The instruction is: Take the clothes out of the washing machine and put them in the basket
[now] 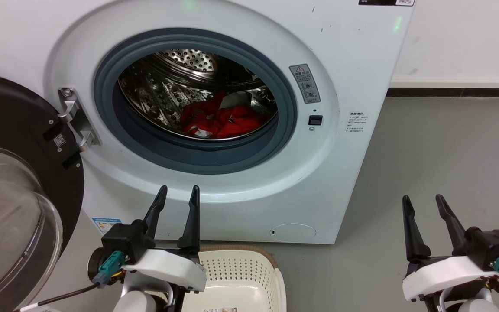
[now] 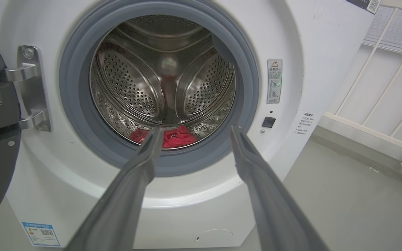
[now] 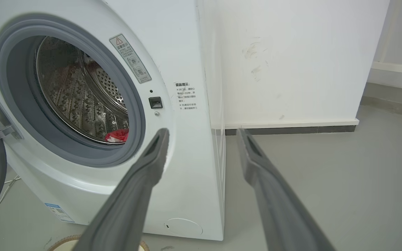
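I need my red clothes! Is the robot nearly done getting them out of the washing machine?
Not yet. Done: the door stands open. In hand: nothing; the left gripper and right gripper are open, empty, outside the washing machine. Left: the red clothes lie in the drum; the basket shows none.

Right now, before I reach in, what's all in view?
white front-loading washing machine: one, white, straight ahead
shiny perforated steel drum: one, silver, inside its porthole
bright red fabric clothes: one heap, red-and-white, low in drum
black-framed glass door: one, black, open at left
grey floor: one, grey, right of machine
cream perforated plastic basket: one, cream, on floor before machine
left end effector: one, dark, open, by basket
right end effector: one, dark, open, over floor
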Robot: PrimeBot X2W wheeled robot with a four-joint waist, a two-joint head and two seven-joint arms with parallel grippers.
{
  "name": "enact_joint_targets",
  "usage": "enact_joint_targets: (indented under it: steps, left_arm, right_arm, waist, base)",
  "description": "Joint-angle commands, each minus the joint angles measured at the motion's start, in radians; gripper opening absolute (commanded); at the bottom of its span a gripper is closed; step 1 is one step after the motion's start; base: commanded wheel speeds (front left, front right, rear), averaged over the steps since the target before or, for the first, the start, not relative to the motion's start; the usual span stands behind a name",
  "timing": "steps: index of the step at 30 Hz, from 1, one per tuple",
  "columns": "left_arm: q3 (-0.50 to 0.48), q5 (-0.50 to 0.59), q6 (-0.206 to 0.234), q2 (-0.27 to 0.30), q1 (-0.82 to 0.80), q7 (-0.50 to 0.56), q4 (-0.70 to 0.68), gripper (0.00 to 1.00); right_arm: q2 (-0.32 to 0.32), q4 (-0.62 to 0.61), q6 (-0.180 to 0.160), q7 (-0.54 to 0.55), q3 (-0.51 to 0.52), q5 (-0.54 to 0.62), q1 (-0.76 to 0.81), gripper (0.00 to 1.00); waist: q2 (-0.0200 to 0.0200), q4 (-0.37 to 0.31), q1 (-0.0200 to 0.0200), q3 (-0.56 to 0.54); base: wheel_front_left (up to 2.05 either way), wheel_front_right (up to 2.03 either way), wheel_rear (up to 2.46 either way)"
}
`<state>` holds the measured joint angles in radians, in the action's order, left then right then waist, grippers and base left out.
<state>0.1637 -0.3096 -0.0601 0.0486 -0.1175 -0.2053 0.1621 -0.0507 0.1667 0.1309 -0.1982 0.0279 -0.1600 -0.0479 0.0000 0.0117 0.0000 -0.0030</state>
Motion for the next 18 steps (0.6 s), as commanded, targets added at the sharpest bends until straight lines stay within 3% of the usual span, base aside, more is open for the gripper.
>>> enact_joint_targets:
  steps: [1, 18]
  left_arm:
    - [0.004, 0.030, 0.006, 0.002, -0.008, -0.010, -0.003, 1.00]
    - [0.012, 0.150, 0.030, 0.002, 0.007, -0.043, 0.016, 1.00]
  right_arm:
    - [0.000, -0.001, 0.000, -0.009, -0.001, 0.026, -0.002, 1.00]
    - [0.001, 0.007, 0.000, -0.026, -0.001, 0.139, 0.006, 1.00]
  waist:
    - [0.0000, 0.001, 0.0000, 0.000]
    - [0.0000, 0.008, 0.0000, -0.005]
  base:
    - [0.00, 0.00, 0.00]
    - [0.00, 0.00, 0.00]
